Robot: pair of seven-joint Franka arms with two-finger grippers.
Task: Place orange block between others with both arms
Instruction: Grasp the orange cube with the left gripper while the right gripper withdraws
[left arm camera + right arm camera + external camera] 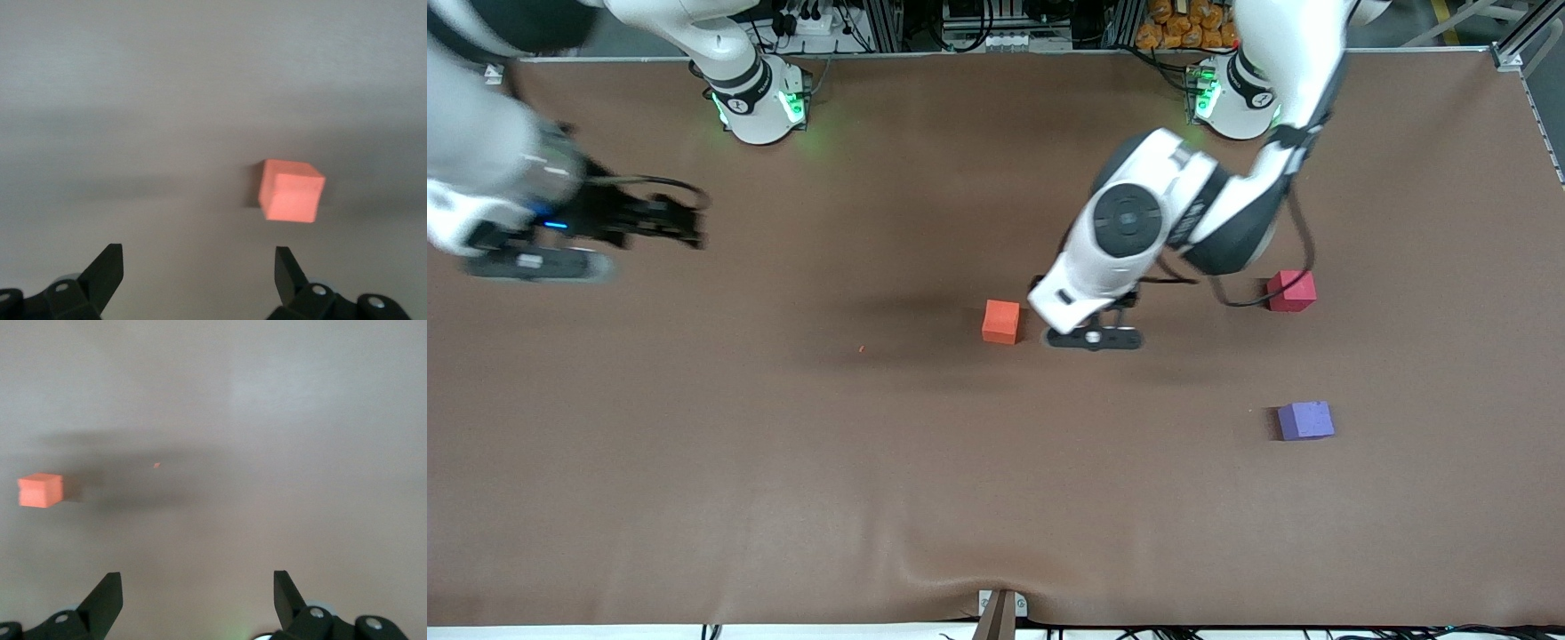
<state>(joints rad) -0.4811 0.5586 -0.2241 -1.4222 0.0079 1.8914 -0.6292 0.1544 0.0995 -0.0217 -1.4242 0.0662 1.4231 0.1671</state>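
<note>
Left end effector (pixel 1094 338) spread beside the orange block (pixel 1000 321), mid-table; right end effector (pixel 685 222) spread, empty, near its table end.

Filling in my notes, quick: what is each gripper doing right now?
Left gripper: open, empty, beside the orange block.
Right gripper: open, empty, moving over the table's right-arm end.
</note>
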